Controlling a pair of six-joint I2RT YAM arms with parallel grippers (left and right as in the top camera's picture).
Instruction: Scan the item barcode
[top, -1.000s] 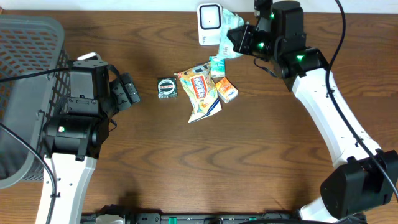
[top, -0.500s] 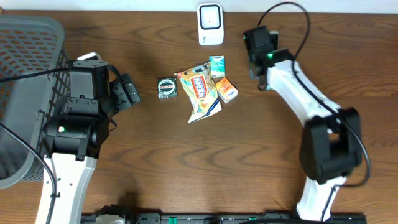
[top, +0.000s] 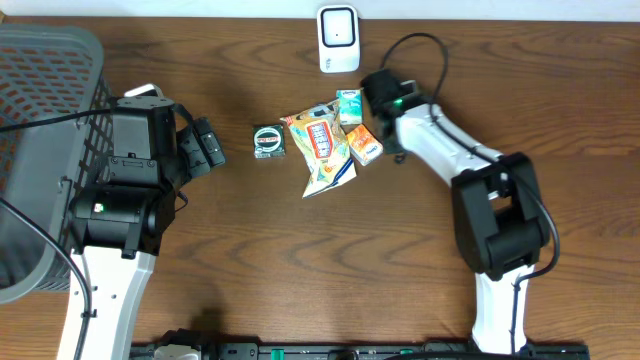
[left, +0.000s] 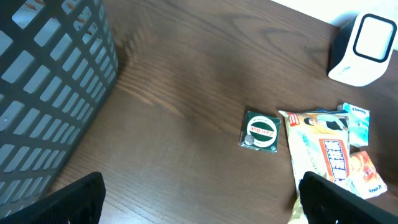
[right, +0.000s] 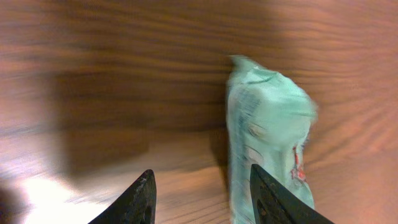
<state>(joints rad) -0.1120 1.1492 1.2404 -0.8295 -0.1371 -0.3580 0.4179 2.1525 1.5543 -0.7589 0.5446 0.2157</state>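
Observation:
A teal packet (top: 349, 105) lies on the table at the top of a small pile, just below the white barcode scanner (top: 338, 38). My right gripper (top: 373, 90) sits low right beside it, open. In the right wrist view the teal packet (right: 270, 137) lies flat, partly behind the right fingertip (right: 277, 199), and bare wood fills the gap of the right gripper (right: 202, 199). My left gripper (top: 205, 145) hovers open to the left of the pile. Its wrist view has the left gripper (left: 202, 205) over bare wood.
The pile also holds a large orange snack bag (top: 325, 150), a small orange packet (top: 364, 146) and a square green packet (top: 269, 141). A grey mesh basket (top: 40, 120) fills the left edge. The left wrist view shows the green packet and the scanner (left: 364, 50).
My right arm has swung from in front of the scanner down to the pile. Its jaws have parted, and the teal packet now lies on the table. The left arm has not moved.

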